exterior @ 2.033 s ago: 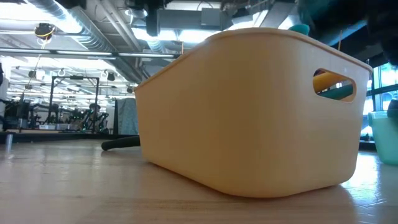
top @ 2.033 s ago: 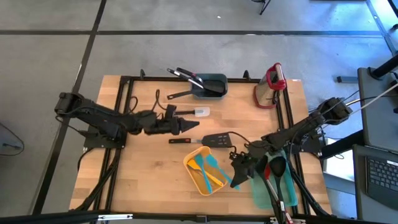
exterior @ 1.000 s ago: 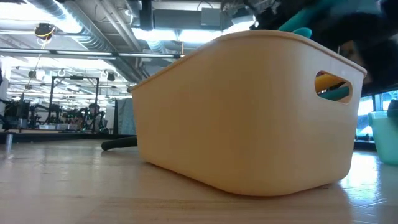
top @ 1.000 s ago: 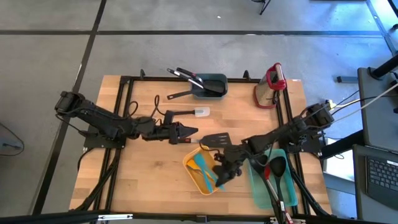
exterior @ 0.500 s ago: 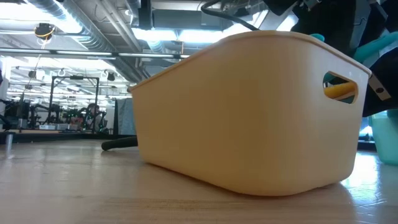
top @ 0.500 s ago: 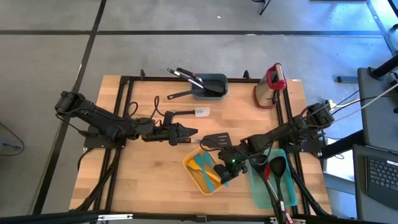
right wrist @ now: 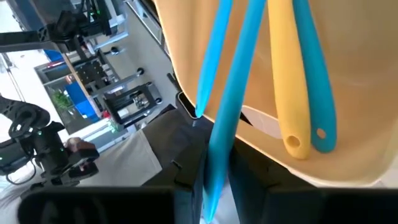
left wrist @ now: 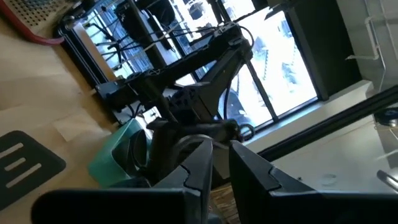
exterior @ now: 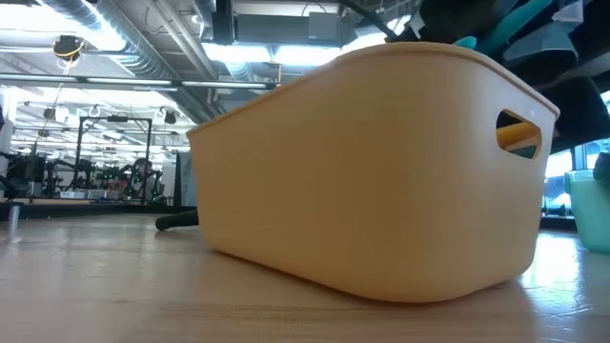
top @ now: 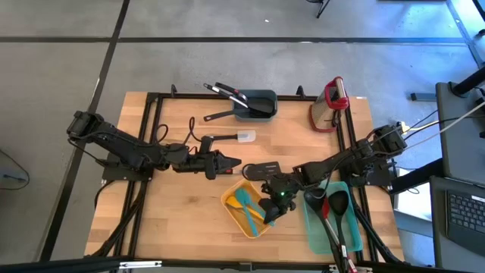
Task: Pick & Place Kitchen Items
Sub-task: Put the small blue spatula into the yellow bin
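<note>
Several bins sit on a wooden table (top: 189, 205) (grey floor (top: 227, 53) around).

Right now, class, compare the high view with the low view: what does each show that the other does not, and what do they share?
Only the high view shows both arms: the left end effector at mid-table, the right end effector over the yellow bin, a black slotted turner, a dark grey bin of utensils and a teal tray holding ladles. Only the low view shows the yellow bin's side handle cutout and the room's ceiling lights behind. Both show the yellow bin and the teal spatulas in it.
</note>
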